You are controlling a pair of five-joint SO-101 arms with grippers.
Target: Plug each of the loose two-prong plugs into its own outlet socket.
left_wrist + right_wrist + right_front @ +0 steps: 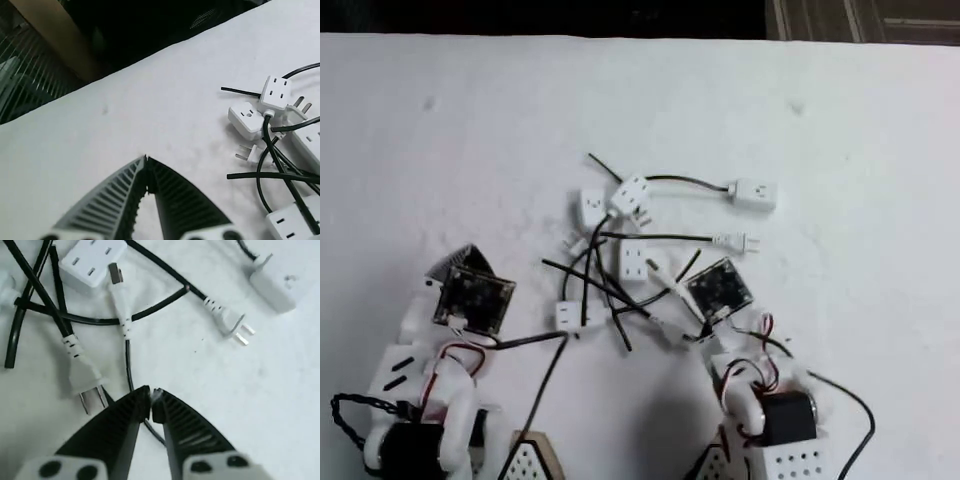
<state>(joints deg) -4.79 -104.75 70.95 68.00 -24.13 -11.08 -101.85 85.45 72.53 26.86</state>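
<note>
A tangle of black cords with white two-prong plugs and white outlet sockets lies mid-table [620,260]. One socket [754,193] lies apart at the right, and a loose plug [735,241] lies just below it. My right gripper [150,400] is shut and low over the tangle's right side. A black cord [128,360] runs under its tips. Loose plugs [85,385] [227,322] lie on either side, and a socket [95,257] lies beyond. My left gripper [147,170] is shut over bare table left of the tangle.
The white table [840,120] has open room at the back, left and right. Its far edge [165,50] borders a dark area. The left arm [430,400] and right arm [765,410] stand at the near edge, with their own cables trailing.
</note>
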